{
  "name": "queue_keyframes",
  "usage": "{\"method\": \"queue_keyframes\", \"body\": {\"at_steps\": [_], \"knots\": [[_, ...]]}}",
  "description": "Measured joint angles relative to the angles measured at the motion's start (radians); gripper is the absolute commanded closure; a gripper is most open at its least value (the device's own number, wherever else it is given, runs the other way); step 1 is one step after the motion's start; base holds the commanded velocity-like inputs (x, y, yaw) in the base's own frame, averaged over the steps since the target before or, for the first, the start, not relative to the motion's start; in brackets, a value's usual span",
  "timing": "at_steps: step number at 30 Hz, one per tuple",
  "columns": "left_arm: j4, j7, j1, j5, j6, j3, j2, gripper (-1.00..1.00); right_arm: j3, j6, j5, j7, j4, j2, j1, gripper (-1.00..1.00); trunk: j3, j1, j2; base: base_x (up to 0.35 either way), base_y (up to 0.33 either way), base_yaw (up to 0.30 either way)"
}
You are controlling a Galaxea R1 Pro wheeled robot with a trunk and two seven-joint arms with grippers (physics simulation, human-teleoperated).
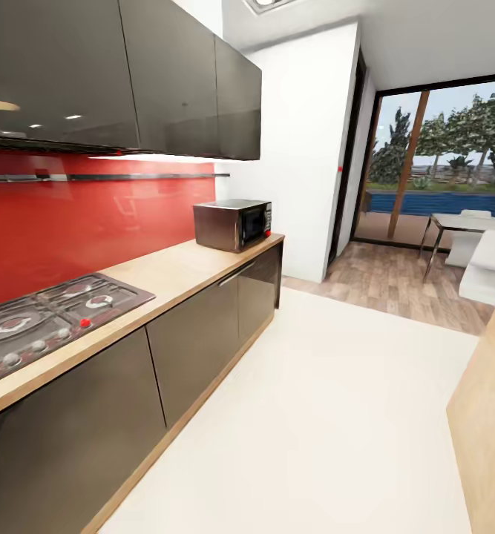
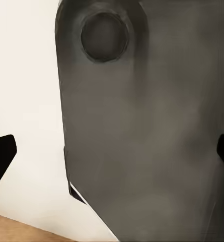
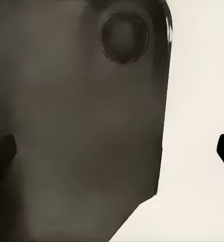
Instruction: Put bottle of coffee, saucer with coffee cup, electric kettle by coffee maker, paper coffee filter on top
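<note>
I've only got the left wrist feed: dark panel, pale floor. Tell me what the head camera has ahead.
Observer: A long counter runs along the left, under a red wall.
Operator: List what's on it.
Observer: A hob near us and a microwave at the far end.
Operator: Report the other arm.
Observer: The right gripper is open, fingertips wide apart, with pale floor below.

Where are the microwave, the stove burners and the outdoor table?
microwave (image 1: 233, 224): head view, on its front door.
stove burners (image 1: 50, 315): head view, on the hob's metal grate.
outdoor table (image 1: 473, 222): head view, on its white top.
</note>
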Motion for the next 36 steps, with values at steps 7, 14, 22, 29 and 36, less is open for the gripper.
{"method": "queue_keyframes", "body": {"at_steps": [7, 14, 22, 29, 36], "knots": [[-0.018, -0.001, 0.001, 0.006, -0.006, -0.001, -0.014, -1.0, 0.001, -0.003, 0.0, -0.001, 0.001, -0.004, 0.006, -1.0, 0.0, 0.0, 0.0, 0.0, 0.0, 0.0], [-0.023, -0.001, 0.001, 0.006, -0.007, 0.001, -0.012, -1.0, -0.003, -0.005, -0.007, -0.001, 0.001, -0.006, 0.006, -1.0, 0.0, 0.0, 0.0, 0.0, 0.0, 0.0], [-0.068, -0.001, 0.001, 0.005, -0.048, 0.002, -0.011, -1.0, -0.007, -0.028, -0.004, -0.004, -0.031, -0.01, 0.005, -1.0, 0.0, 0.0, 0.0, 0.0, 0.0, 0.0], [-0.107, -0.001, 0.001, 0.004, -0.077, 0.001, -0.021, -1.0, -0.008, -0.067, -0.003, -0.005, -0.07, -0.011, 0.005, -1.0, 0.0, 0.0, 0.0, 0.0, 0.0, 0.0], [-0.615, -0.001, 0.001, 0.004, -0.09, 0.0, -0.032, -1.0, -0.008, -0.176, -0.004, -0.005, -0.3, -0.013, 0.005, -1.0, 0.0, 0.0, 0.0, 0.0, 0.0, 0.0]]}}
